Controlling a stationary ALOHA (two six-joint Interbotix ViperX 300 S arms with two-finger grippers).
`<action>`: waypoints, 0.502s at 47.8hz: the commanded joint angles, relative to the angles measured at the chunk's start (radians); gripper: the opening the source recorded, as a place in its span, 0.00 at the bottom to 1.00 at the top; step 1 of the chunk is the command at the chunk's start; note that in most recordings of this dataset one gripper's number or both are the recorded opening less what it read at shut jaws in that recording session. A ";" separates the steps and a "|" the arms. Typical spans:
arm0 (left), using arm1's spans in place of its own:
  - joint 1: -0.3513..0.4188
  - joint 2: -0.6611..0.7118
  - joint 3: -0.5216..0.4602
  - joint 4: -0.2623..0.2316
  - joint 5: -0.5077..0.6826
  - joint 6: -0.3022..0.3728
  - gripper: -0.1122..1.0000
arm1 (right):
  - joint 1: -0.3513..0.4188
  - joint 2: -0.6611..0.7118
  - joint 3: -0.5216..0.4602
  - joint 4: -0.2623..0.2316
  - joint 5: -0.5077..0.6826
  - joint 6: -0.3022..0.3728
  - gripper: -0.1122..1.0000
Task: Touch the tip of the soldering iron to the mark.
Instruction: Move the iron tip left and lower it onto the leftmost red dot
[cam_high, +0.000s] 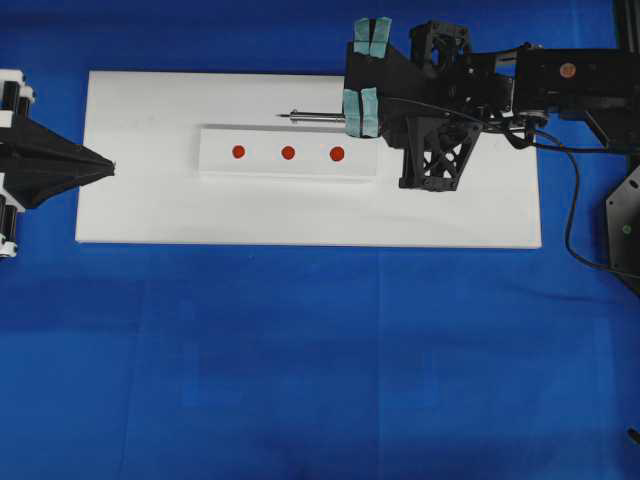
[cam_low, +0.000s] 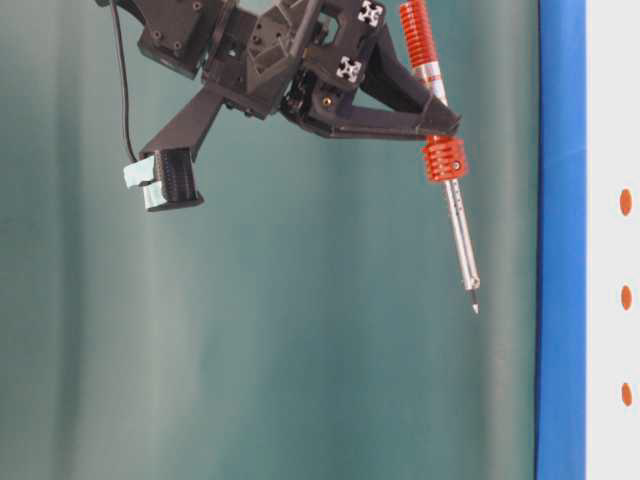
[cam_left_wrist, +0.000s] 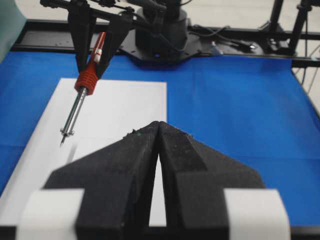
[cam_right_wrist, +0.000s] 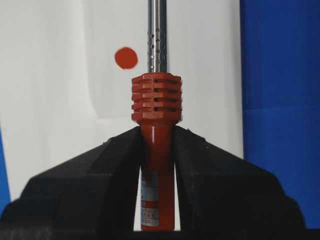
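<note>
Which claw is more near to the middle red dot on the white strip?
Right. The right claw, holding the soldering iron, hangs just past the strip's right end; the left claw sits off beyond its left end, farther from the middle red dot.

The right gripper (cam_right_wrist: 157, 150), at the bottom of the frame, clamps the red-orange handle of the soldering iron (cam_right_wrist: 156, 105). Its silver shaft runs up out of the top edge. A red dot (cam_right_wrist: 126, 58) on a white strip (cam_right_wrist: 107, 95) sits upper left, just beside the shaft.
</note>
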 joint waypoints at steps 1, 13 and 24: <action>0.002 0.006 -0.011 0.002 -0.009 0.000 0.12 | 0.005 -0.003 -0.028 0.008 -0.015 0.000 0.16; 0.002 0.003 -0.011 0.000 -0.008 0.000 0.12 | 0.005 0.071 -0.058 0.014 -0.038 0.000 0.16; 0.002 0.003 -0.011 0.002 -0.006 -0.002 0.12 | 0.006 0.149 -0.103 0.012 -0.051 -0.002 0.16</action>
